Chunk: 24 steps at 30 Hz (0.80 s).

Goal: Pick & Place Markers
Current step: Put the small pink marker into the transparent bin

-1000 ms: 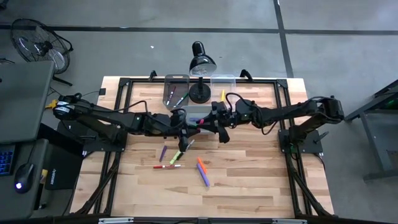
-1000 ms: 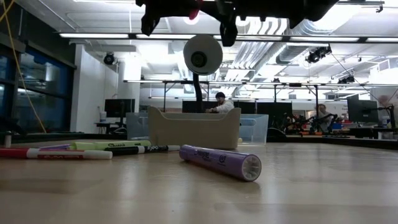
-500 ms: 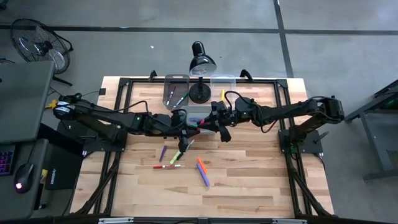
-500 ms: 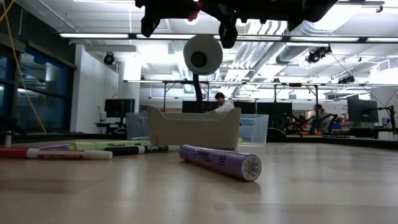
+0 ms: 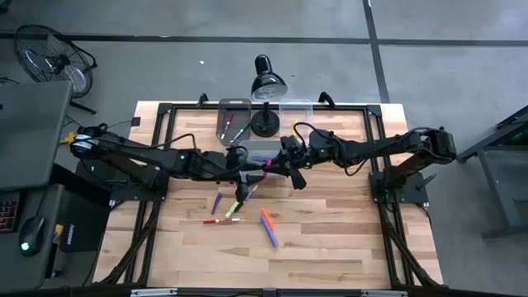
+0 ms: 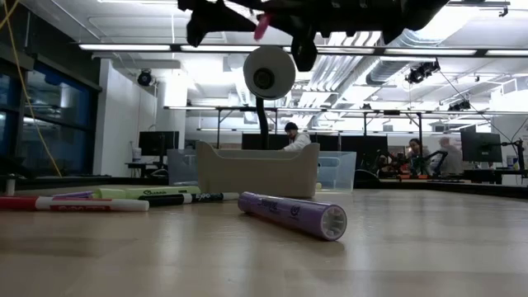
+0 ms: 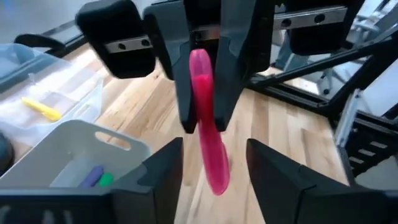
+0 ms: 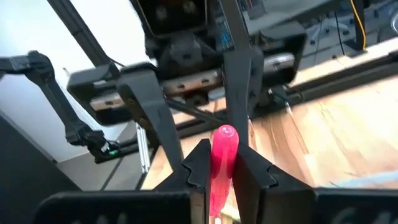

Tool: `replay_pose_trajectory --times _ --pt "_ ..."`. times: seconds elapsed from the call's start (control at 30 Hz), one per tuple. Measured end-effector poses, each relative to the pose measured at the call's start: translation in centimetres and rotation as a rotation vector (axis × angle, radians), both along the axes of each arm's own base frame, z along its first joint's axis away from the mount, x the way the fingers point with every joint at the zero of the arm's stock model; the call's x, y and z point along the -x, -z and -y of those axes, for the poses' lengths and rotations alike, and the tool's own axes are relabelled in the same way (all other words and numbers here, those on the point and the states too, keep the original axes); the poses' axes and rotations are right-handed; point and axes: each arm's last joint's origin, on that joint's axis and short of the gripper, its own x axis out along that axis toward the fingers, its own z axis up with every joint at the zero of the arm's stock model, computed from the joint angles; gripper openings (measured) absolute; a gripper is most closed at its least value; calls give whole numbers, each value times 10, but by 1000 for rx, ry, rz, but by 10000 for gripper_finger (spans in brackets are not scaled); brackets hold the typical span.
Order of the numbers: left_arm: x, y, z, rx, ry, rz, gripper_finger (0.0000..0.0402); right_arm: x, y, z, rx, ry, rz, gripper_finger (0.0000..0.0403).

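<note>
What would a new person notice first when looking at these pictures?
First, the two grippers meeting above the table's middle: the right gripper is shut on a pink marker, while the left gripper stands open around it. Next, several markers lie loose on the wooden table below them, among them a purple marker and an orange marker.

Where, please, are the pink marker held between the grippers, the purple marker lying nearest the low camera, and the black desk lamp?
Pink marker (image 7: 205,118), left wrist view, mid-barrel.
Purple marker (image 6: 285,211), low view, middle of its barrel.
Black desk lamp (image 5: 268,80), high view, top of its shade.
</note>
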Motion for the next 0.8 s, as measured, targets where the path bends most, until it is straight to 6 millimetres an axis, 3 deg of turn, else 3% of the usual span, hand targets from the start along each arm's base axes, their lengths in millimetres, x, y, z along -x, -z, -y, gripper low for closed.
replay_pose_trajectory --times 0.23,0.43,0.73,0.8 --pt "28 -13 -8 -17 -114 -48 181 3 12 7 -16 6 -129 38" --pt "57 -22 -15 -15 -203 -96 177 11 11 16 -15 18 -189 36" --pt "78 -16 -19 -17 -253 -209 177 35 3 31 27 82 -300 35" --pt "82 -7 -20 -28 -263 -239 177 41 5 35 33 130 -356 37"
